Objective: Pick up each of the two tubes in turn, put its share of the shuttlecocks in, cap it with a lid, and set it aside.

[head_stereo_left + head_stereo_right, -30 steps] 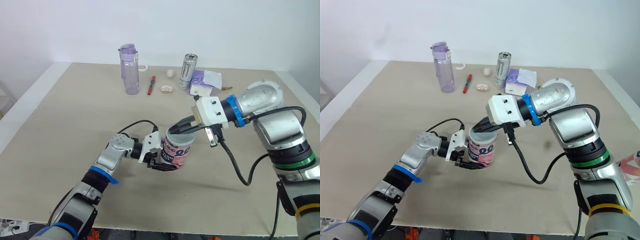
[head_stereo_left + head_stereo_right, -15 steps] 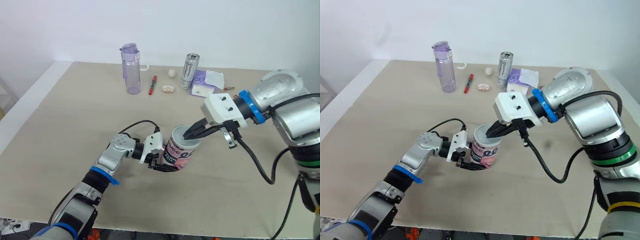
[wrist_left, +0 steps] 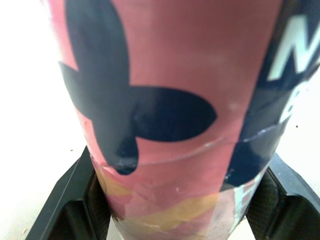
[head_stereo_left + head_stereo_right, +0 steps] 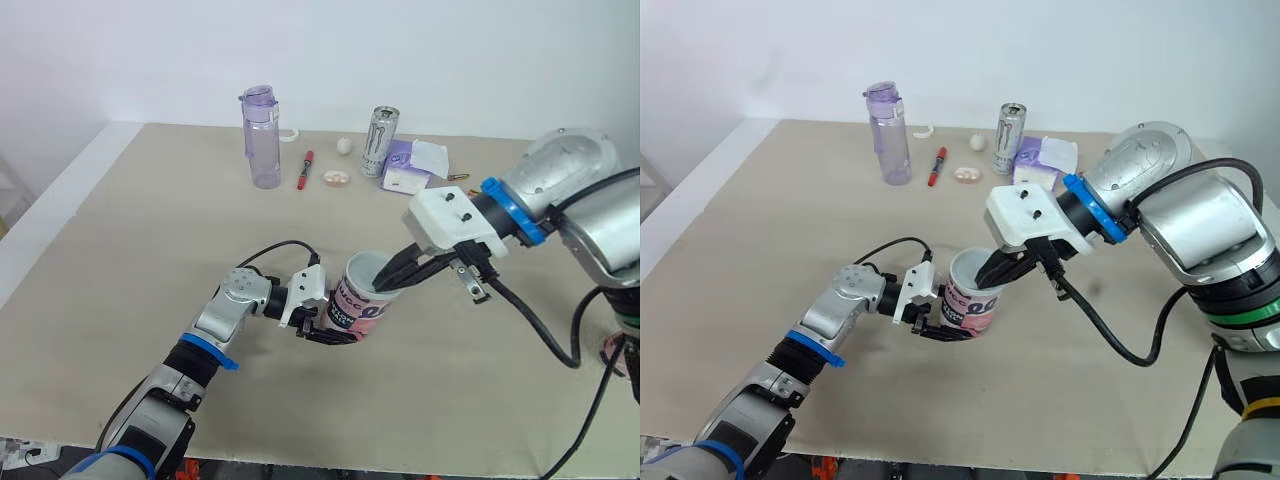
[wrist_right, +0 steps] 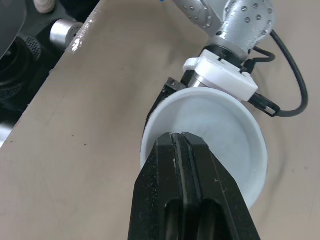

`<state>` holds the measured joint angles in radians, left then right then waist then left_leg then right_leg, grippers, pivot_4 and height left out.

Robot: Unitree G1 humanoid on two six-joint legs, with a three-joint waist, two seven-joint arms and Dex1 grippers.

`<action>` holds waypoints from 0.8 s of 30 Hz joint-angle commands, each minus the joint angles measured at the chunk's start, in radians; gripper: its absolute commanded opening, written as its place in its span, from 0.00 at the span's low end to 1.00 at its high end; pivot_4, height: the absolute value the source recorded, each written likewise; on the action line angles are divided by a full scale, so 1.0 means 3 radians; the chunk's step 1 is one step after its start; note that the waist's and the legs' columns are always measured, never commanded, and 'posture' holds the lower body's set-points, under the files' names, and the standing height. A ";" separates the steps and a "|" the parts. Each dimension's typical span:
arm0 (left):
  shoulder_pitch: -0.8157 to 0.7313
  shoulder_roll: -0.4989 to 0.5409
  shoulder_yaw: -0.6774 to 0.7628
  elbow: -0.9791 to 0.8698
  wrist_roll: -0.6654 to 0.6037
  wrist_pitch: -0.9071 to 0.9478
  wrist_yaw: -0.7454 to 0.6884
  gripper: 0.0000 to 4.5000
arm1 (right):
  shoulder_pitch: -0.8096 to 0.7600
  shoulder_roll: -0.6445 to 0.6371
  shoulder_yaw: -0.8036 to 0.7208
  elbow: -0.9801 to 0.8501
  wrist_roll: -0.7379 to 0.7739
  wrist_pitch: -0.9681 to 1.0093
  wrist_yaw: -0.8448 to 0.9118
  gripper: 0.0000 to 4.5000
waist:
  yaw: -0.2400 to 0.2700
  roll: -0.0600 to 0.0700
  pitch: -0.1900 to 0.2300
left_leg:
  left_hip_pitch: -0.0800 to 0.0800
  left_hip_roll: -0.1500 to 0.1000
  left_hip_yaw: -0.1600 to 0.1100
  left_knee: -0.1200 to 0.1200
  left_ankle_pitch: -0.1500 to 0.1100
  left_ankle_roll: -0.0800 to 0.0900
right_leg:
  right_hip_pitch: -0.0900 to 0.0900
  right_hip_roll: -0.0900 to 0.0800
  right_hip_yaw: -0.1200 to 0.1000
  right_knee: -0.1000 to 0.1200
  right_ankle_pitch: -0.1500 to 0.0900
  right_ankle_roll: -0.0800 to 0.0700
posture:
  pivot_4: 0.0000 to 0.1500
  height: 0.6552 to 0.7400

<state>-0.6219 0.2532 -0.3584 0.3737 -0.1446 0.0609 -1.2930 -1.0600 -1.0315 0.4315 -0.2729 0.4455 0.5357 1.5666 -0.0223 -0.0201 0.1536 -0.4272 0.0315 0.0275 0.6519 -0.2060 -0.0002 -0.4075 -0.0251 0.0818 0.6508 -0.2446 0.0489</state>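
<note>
Clamping the pink tube (image 4: 360, 303) in our left gripper (image 4: 322, 323), mouth tilted rightward, we have the right gripper (image 4: 391, 279), fingers pressed together, inside its rim.

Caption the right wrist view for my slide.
Shut right pincer at the open mouth of the white-lined tube gripped by the left pincer.

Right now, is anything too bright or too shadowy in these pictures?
Left wrist view: the table beside the tube glares out to white. Left eye view: soft, even light; a faint shadow under the tube, a glint on the can. Right wrist view: the right gripper looks dark against the tube's bright white inside.
</note>
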 commanded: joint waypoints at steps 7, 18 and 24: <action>0.0097 0.0060 -0.0055 0.0013 -0.0091 0.0344 -0.0167 0.68 | -0.0116 0.0058 0.0377 0.0155 -0.0186 -0.0382 0.0159 0.03 | 0.0000 0.0000 0.0000 | 0.0000 0.0004 -0.0001 -0.0001 -0.0006 -0.0003 | 0.0000 0.0001 -0.0007 0.0000 -0.0006 -0.0003 | 1.00 1.00; 0.0123 0.0068 -0.0060 -0.0034 -0.0086 0.0350 -0.0147 0.68 | -0.0340 0.0128 0.0693 0.0454 -0.0225 -0.0583 0.0159 0.03 | -0.0001 0.0000 -0.0001 | 0.0003 0.0006 -0.0001 -0.0001 -0.0007 -0.0002 | 0.0002 0.0002 -0.0009 0.0001 -0.0007 -0.0009 | 1.00 1.00; 0.0162 0.0084 -0.0071 -0.0054 -0.0069 0.0297 -0.0154 0.68 | -0.0318 0.0138 0.0532 0.0552 -0.0203 -0.0525 0.0159 0.03 | -0.0001 0.0000 -0.0001 | 0.0004 0.0009 -0.0001 -0.0001 -0.0007 -0.0002 | 0.0002 0.0004 -0.0010 0.0001 -0.0007 -0.0012 | 1.00 1.00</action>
<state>-0.6029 0.2611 -0.3497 0.3428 -0.1788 0.1351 -1.3166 -1.1714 -0.9866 0.5862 -0.1255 0.4090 0.3705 1.5708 -0.0225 -0.0202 0.1533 -0.4261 0.0342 0.0273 0.6515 -0.2079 -0.0009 -0.4070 -0.0240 0.0789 0.6511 -0.2467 0.0453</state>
